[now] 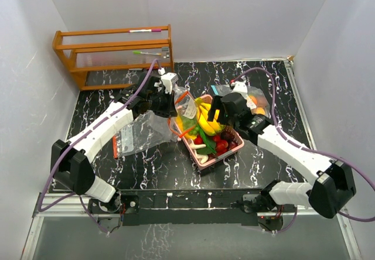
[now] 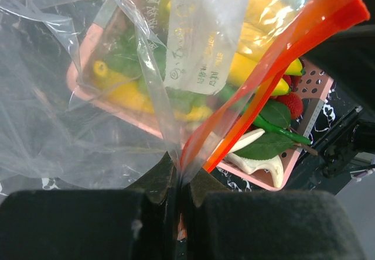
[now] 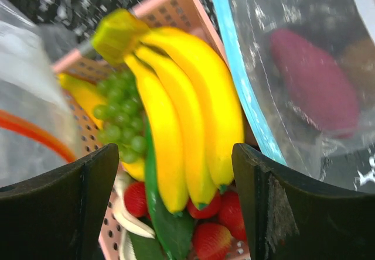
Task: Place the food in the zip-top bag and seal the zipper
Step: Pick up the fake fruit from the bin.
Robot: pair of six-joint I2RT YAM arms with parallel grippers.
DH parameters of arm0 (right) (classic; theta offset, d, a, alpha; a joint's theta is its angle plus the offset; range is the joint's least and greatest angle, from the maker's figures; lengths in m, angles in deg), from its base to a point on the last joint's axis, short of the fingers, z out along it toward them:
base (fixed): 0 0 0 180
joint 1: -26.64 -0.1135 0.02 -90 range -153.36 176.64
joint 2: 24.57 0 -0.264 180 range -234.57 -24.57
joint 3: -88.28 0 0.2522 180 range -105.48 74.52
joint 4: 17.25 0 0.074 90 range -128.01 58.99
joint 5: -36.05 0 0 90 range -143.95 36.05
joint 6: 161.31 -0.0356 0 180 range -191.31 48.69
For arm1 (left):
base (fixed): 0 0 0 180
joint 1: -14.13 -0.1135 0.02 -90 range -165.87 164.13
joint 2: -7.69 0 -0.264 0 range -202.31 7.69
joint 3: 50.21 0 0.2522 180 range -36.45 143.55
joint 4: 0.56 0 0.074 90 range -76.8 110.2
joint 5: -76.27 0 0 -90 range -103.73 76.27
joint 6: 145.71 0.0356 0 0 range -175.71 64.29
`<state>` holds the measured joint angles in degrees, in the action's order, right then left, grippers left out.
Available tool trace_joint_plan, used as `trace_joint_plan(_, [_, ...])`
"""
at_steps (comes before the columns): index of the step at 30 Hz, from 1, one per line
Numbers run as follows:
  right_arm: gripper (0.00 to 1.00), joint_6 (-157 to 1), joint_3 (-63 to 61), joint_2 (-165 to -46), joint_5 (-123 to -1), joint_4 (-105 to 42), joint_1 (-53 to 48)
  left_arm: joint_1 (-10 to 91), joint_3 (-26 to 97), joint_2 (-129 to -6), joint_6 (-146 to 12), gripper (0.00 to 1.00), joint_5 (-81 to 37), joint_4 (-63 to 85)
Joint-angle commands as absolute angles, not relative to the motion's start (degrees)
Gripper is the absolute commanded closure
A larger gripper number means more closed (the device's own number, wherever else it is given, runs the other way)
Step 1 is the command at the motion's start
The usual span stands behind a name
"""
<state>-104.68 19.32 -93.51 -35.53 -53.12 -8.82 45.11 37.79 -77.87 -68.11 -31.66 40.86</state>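
The food lies in a pink tray [image 1: 202,154]: a yellow banana bunch [image 1: 205,118], red berries [image 1: 221,144] and green pieces. My left gripper [image 1: 170,103] is shut on the edge of a clear zip-top bag [image 1: 183,109] with an orange zipper [image 2: 281,55], holding it upright over the tray's left end [image 2: 287,169]; the pinch shows in the left wrist view [image 2: 179,175]. My right gripper [image 1: 218,112] is open, its jaws standing either side of the banana bunch [image 3: 181,113] in the right wrist view [image 3: 176,154], not touching it. Green grapes [image 3: 120,113] and red berries [image 3: 231,213] lie beside the bananas.
A second clear bag [image 1: 139,134] lies flat left of the tray. A bag with a blue zipper [image 1: 253,99] holding a purple piece [image 3: 313,78] lies right of the tray. A wooden rack [image 1: 114,52] stands at the back left. White walls enclose the table.
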Motion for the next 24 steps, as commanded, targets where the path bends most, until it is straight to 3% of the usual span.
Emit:
trace_joint_plan(1, [0.21,-107.51,19.15,-92.41,-34.42,-57.66,-8.43,45.31,38.66,-74.7,-67.21,1.0,-31.3,41.75])
trace_joint_plan(9, [0.23,-108.18,20.0,-90.51,-35.01,-62.51,-8.51,45.32,38.7,-75.21,-66.73,1.0,-30.69,41.04])
trace_joint_plan(24, [0.24,-118.3,29.87,-95.38,-37.63,-44.75,-8.43,45.33,38.29,-75.01,-66.6,1.0,-30.78,41.33])
